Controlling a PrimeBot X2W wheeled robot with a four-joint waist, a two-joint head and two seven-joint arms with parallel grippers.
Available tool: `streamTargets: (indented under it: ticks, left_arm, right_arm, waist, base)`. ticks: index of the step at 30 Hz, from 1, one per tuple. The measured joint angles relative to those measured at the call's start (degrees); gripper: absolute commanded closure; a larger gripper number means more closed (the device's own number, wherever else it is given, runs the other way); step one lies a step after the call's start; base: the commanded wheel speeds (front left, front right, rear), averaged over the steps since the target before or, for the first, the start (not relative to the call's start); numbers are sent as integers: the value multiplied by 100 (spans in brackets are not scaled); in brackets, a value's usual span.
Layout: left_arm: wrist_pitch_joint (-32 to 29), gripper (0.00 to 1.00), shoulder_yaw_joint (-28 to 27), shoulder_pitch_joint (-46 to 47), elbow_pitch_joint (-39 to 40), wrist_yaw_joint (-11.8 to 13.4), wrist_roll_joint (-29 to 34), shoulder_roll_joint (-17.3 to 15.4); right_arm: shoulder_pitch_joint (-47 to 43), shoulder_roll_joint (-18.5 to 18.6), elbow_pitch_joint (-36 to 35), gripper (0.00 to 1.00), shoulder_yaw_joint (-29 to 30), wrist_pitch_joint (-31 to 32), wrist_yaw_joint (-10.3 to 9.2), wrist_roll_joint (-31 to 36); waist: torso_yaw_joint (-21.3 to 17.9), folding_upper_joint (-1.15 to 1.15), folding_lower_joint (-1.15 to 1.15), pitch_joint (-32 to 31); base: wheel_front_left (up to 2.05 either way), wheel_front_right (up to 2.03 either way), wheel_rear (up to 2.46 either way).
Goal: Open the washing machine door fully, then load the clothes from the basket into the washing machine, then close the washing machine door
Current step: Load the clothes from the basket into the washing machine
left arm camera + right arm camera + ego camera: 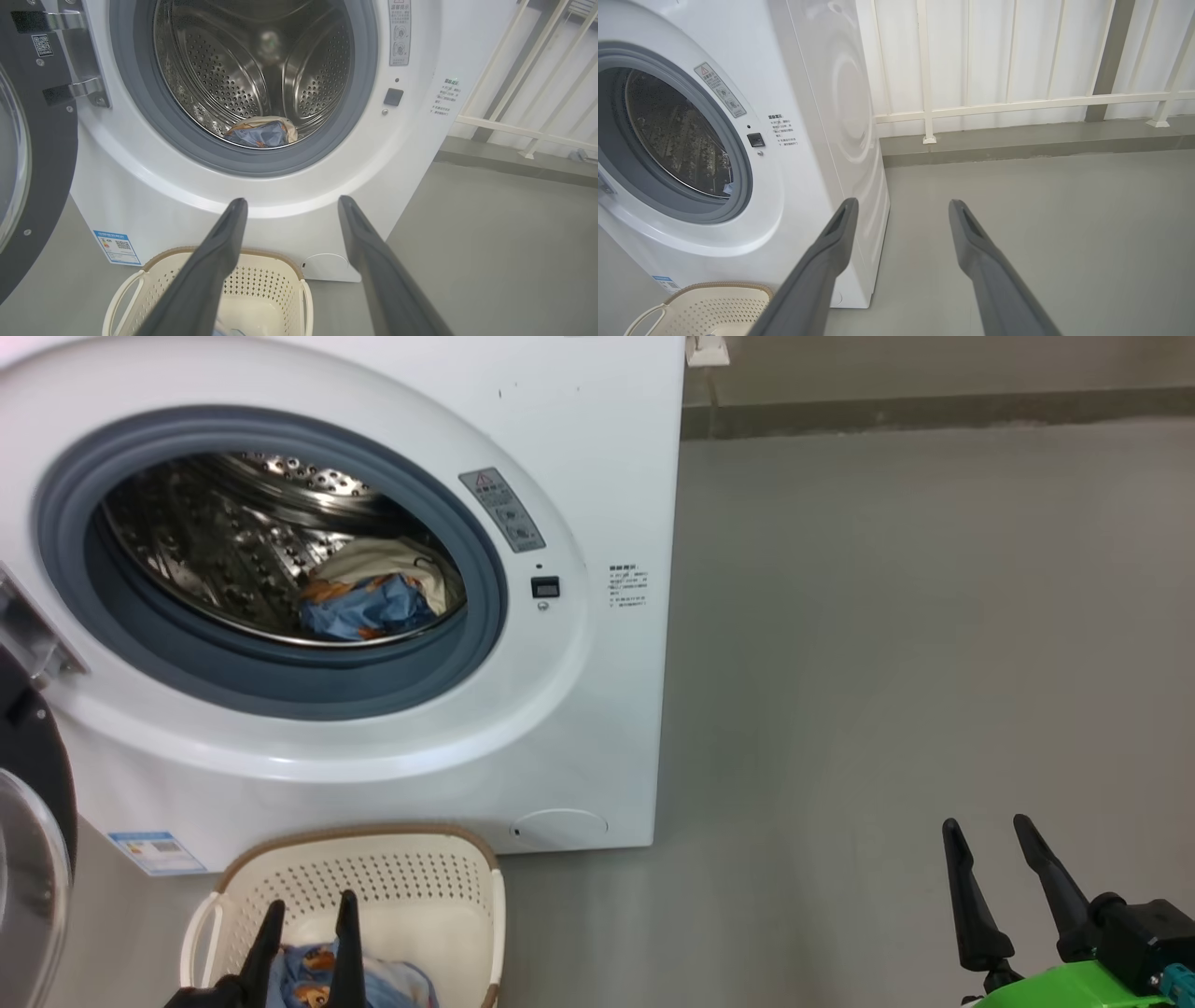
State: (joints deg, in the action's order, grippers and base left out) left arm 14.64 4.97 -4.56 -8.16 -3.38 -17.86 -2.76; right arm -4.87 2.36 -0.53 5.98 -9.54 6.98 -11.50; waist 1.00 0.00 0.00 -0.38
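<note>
Head view: the smooth white washing machine [597, 476] shows a perforated steel drum [205, 541] in a grey-blue rubber gasket [280, 686], its glossy black door [37, 756] open at left. Blue and cream clothes [373, 602] lie in the drum; a blue garment [401, 985] sits in the perforated cream basket [373, 833] on the grey floor [887, 663]. Left gripper [311, 902] over the basket, right gripper [987, 821] over floor: jaws spread, empty.

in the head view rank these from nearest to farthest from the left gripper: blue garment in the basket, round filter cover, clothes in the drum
1. blue garment, in the basket, right under the left gripper.
2. round filter cover, low on the washing machine front, to the right.
3. clothes in the drum, higher up, deep inside.
</note>
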Motion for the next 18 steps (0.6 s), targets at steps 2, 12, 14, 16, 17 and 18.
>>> streamTargets:
  ticks: [2,12,14,16,17,18]
  left_arm:
    - [0,0,29,5,-48,2,-1,1]
    - [-1,0,218,588,-708,0,-222,11]
    - [-1,0,237,800,-920,0,-274,20]
    - [-1,0,244,1033,-1200,-12,-316,26]
    - [-1,0,243,1142,-1328,-18,-316,27]
    - [-1,0,244,1262,-1485,-18,-316,33]
  right_arm:
    - [0,0,-23,0,11,40,0,24]
    - [87,0,-234,0,55,146,0,201]
    - [179,0,-280,0,64,146,0,246]
    - [277,0,-323,0,69,146,0,264]
    - [316,1,-352,0,70,146,0,290]
    - [363,1,-370,0,70,146,0,303]
  waist:
    - [2,0,0,80]
    - [21,0,0,832]
    - [22,0,0,1037]
    - [22,0,0,1252]
    - [20,0,0,1360]
    - [18,0,0,1472]
  base:
    - [0,0,0]
    - [0,0,0]
    - [0,0,0]
    - [0,0,0]
    - [0,0,0]
    - [0,0,0]
